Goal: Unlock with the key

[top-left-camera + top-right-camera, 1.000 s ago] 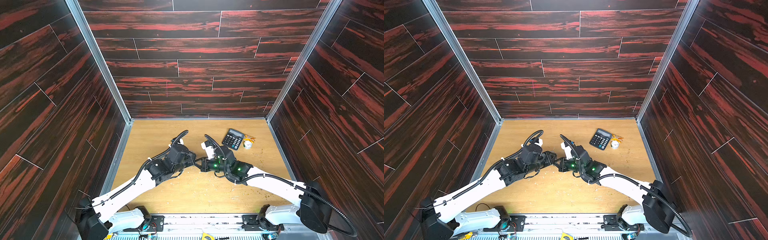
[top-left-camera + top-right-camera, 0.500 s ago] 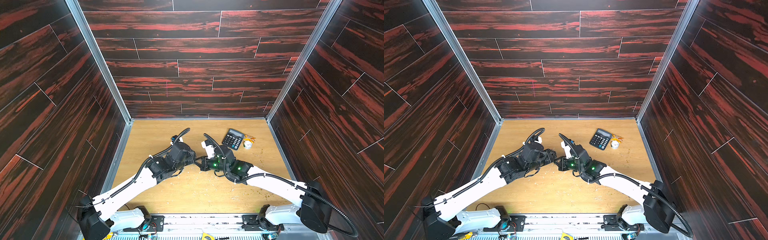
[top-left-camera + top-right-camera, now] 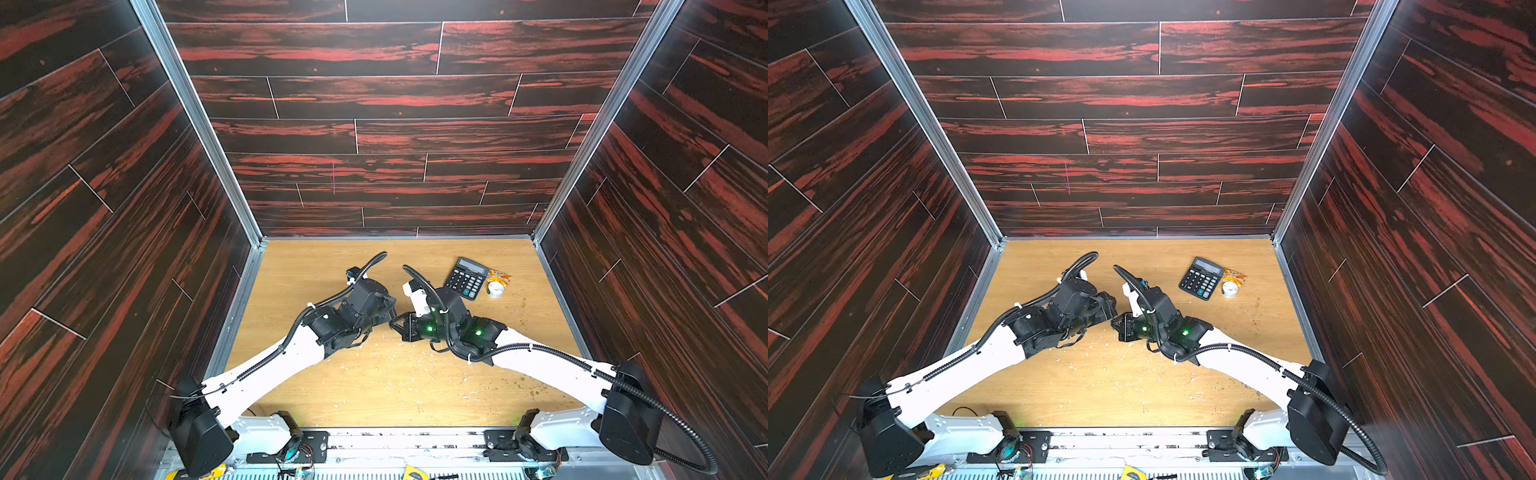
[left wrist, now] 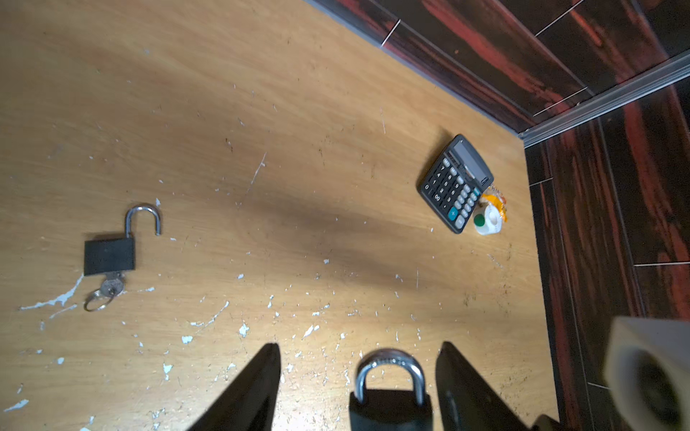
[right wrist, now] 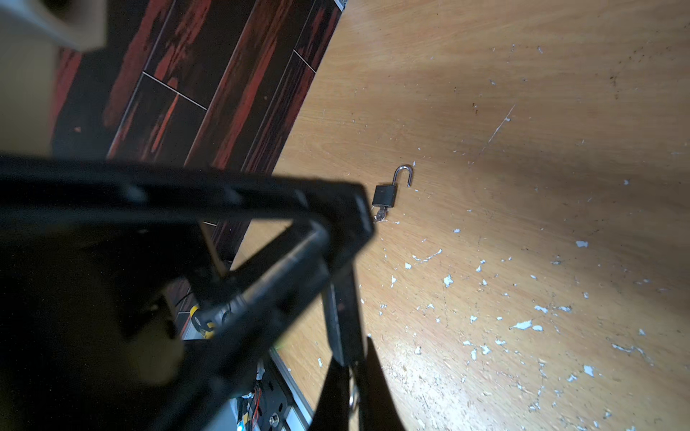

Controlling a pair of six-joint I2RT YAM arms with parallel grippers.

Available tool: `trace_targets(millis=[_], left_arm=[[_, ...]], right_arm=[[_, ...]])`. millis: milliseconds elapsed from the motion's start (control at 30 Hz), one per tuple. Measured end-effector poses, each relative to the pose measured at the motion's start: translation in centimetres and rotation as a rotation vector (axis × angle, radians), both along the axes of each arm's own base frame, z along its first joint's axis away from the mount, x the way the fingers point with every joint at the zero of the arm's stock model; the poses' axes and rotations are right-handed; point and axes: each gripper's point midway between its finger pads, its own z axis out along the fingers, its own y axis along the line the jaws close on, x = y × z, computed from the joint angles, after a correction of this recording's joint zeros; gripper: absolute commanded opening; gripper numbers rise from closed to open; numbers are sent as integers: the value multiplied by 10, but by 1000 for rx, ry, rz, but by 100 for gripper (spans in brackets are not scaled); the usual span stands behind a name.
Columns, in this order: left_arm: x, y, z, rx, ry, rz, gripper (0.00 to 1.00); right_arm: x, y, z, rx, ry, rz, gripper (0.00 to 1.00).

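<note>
- Left gripper (image 4: 360, 349), mid-desk (image 3: 374, 386), released: its fingers (image 4: 257, 388) stand apart on either side of the padlock (image 4: 390, 408), whose shackle is closed.
- Right gripper (image 5: 351, 360), just beside it, clenched on a key ring (image 5: 353, 395).
- Calculator (image 3: 465, 277) near the desk's far right corner.

Left pincer (image 4: 360, 345) spread apart, right pincer (image 5: 353, 369) pinched shut, their tips nearly meeting.
</note>
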Motion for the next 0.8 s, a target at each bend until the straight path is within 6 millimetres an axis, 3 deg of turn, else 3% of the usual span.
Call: trace_targets(millis=[333,533,800], left_arm=[[0,-13,-11,-36,43,-13,49],[2,-19,-16,-64,62,-6,44],[3,-23,-22,-101,73,10,32]], right_arm=[[3,1,-6,-29,10,-5,0],[5,-1,-10,-58,15,-13,0],[5,-2,-13,-72,22,-19,0]])
